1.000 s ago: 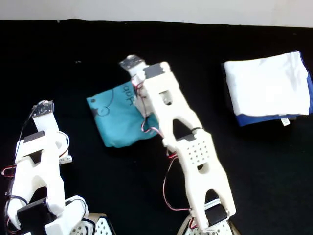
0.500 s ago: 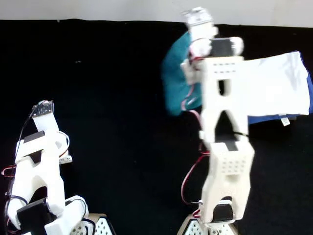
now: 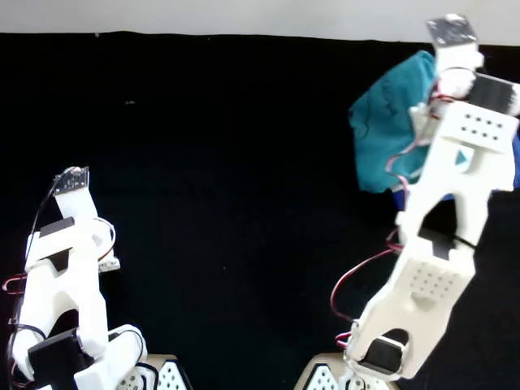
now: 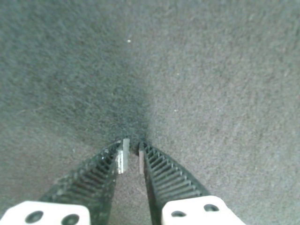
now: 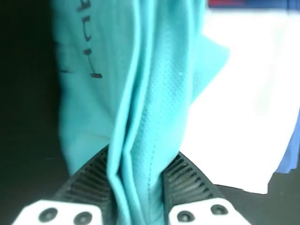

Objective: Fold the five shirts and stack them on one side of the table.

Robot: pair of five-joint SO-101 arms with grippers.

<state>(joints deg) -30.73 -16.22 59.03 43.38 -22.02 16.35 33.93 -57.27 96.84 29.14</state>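
Pinched between the fingers of the right gripper (image 5: 136, 164), held above the table (image 3: 227, 146): the folded teal shirt (image 5: 154, 93). Just beyond it, a folded white shirt (image 5: 243, 103) atop a blue shirt (image 5: 287, 157). Left gripper (image 4: 132, 152) pressed nearly together, holding nothing. Seemingly four stacked, a fifth to lay on top, none left to fold.

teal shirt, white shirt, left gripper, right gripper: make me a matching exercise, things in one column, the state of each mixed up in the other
Things
1. teal shirt
2. white shirt
3. left gripper
4. right gripper

States
A. shut on nothing, above the bare table
B. clamped on cloth
C. hanging from a gripper
D. lying folded on a blue shirt

Pairs: 1-C, 2-D, 3-A, 4-B
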